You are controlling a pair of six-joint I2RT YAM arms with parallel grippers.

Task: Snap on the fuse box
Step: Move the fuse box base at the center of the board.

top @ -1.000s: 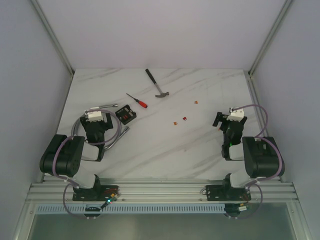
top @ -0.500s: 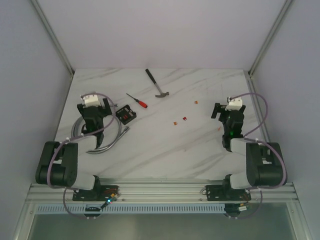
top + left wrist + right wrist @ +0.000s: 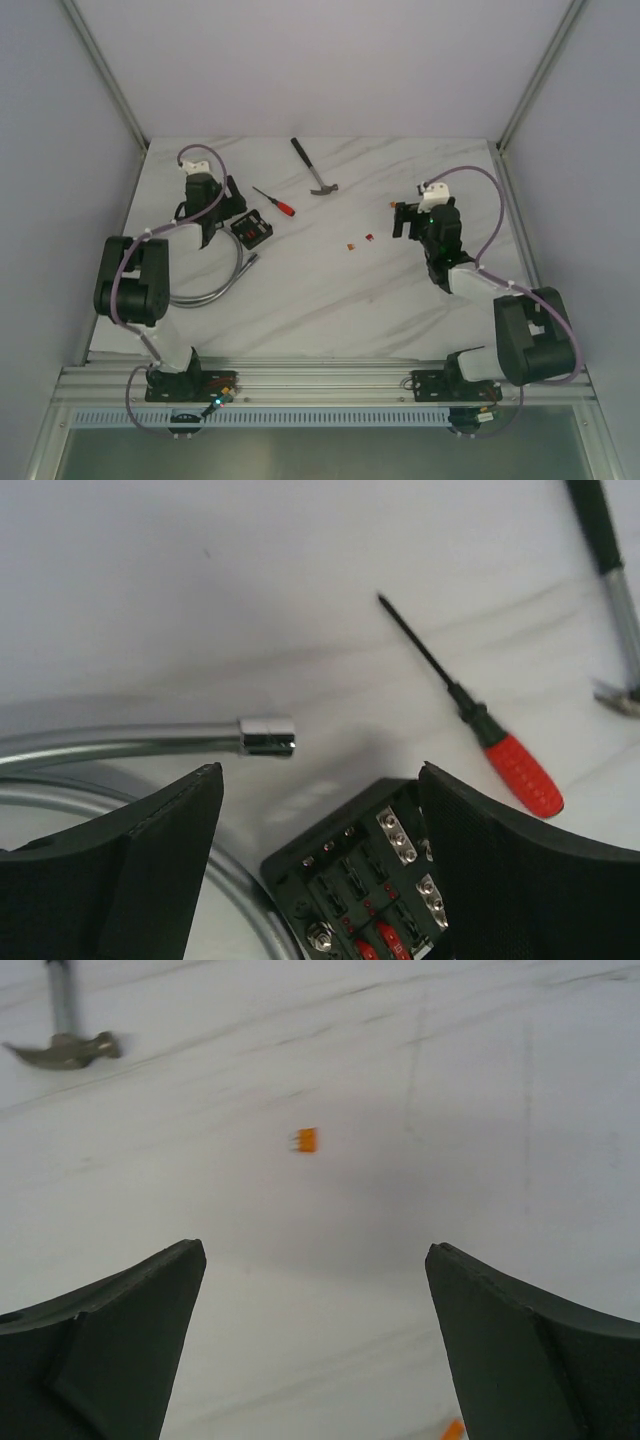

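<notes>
Fuse box (image 3: 252, 228) sits on the table (image 3: 320, 300), left of center, face up with its red fuses showing. The left gripper (image 3: 222, 212) is right beside it, on its left. In the left wrist view the fingers (image 3: 150, 880) are spread wide, nothing in them, and the near corner of the box shows in the gap between them. Can't tell if the right-hand finger is touching the box or just overlapping it in that view.

A bent metal hose (image 3: 225, 282) curls on the table by the left arm, its end just left of the box. The screwdriver (image 3: 276, 203) lies just behind the box, and the hammer (image 3: 316, 170) is further back.

The right gripper (image 3: 401, 221) is well off to the right, also wide open and empty, hanging over bare table. An orange fuse (image 3: 306, 1140) lies ahead of it, and two more loose ones (image 3: 360, 241) sit near the middle of the table.
</notes>
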